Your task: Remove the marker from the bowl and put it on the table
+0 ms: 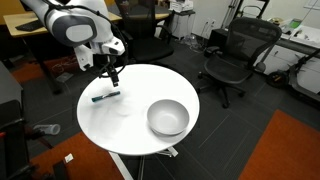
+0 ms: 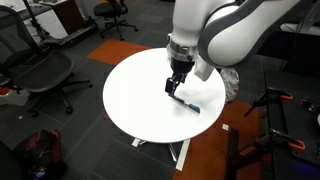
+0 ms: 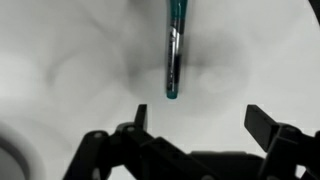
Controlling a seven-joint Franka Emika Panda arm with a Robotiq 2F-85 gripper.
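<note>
The teal-blue marker [image 1: 105, 96] lies flat on the round white table [image 1: 140, 135], apart from the grey bowl [image 1: 168, 118], which looks empty. It also shows in an exterior view [image 2: 186, 104] and in the wrist view [image 3: 175, 50]. My gripper [image 1: 113, 78] hangs just above the marker, open and empty; in the wrist view its two fingers [image 3: 200, 125] are spread with only white table top between them. The bowl is out of sight behind the arm in an exterior view.
Black office chairs [image 1: 238, 55] stand round the table [image 2: 135, 90], with another chair [image 2: 45, 70] beside it. Wooden desks [image 1: 60, 22] are at the back. A black bench [image 2: 275, 120] is close to the table's edge.
</note>
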